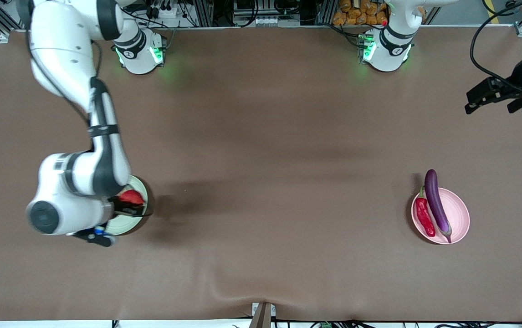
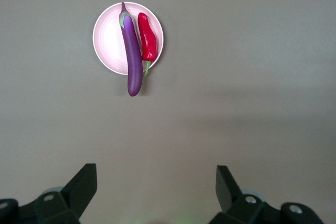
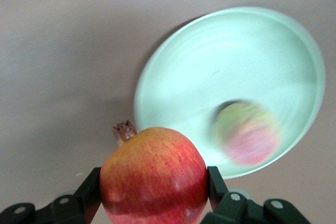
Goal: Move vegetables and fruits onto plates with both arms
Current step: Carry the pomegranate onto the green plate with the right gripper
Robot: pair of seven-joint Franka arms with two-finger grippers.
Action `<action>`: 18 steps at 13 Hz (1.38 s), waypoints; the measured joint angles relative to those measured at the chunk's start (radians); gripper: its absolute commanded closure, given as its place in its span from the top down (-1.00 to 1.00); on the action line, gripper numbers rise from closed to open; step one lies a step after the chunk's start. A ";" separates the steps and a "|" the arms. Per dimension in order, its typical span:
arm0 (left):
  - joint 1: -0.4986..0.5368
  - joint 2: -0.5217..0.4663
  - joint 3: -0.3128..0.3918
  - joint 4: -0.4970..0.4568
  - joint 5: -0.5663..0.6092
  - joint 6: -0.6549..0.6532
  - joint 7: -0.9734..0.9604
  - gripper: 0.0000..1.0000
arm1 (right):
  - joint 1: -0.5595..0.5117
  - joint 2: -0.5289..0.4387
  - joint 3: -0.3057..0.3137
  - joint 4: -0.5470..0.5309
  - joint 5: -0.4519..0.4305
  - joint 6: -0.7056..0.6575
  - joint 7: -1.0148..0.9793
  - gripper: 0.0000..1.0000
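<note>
Purple eggplant (image 1: 437, 204) and chili (image 1: 424, 217) already sit on our pink plate (image 1: 460, 218) toward the left arm's end of the table; the peach (image 3: 248, 134) lies in the green plate (image 1: 141, 187); our right gripper (image 3: 153, 190) pinches the red fruit (image 3: 153, 174) above it, last to drop; left gripper (image 2: 156, 187) waits spread wide.

Brown table (image 1: 261, 182), green plate (image 1: 140, 184), pink plate (image 1: 459, 214)

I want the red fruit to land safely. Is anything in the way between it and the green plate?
Nothing visible blocks it. The right gripper holds the red fruit over the green plate. The peach already lies in the plate, but bare plate shows beside it. The left gripper waits, open, over the table's edge, away from it.
</note>
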 measured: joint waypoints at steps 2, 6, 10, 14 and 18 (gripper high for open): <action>-0.016 -0.022 0.018 -0.027 0.000 0.000 0.000 1.00 | -0.052 0.009 0.001 -0.012 0.003 0.019 -0.051 -1.00; -0.032 -0.058 0.031 -0.079 0.000 0.002 0.000 1.00 | -0.043 0.042 0.021 -0.094 0.027 0.129 -0.057 -0.90; -0.030 -0.064 0.031 -0.080 0.009 0.009 0.000 1.00 | -0.038 0.051 0.023 -0.115 0.028 0.154 -0.057 1.00; -0.025 -0.066 0.032 -0.080 0.021 0.010 0.000 1.00 | -0.039 0.039 0.021 -0.106 0.061 0.133 -0.058 1.00; -0.023 -0.066 0.032 -0.080 0.024 0.009 0.000 1.00 | -0.044 -0.004 0.019 -0.012 0.065 -0.038 -0.058 1.00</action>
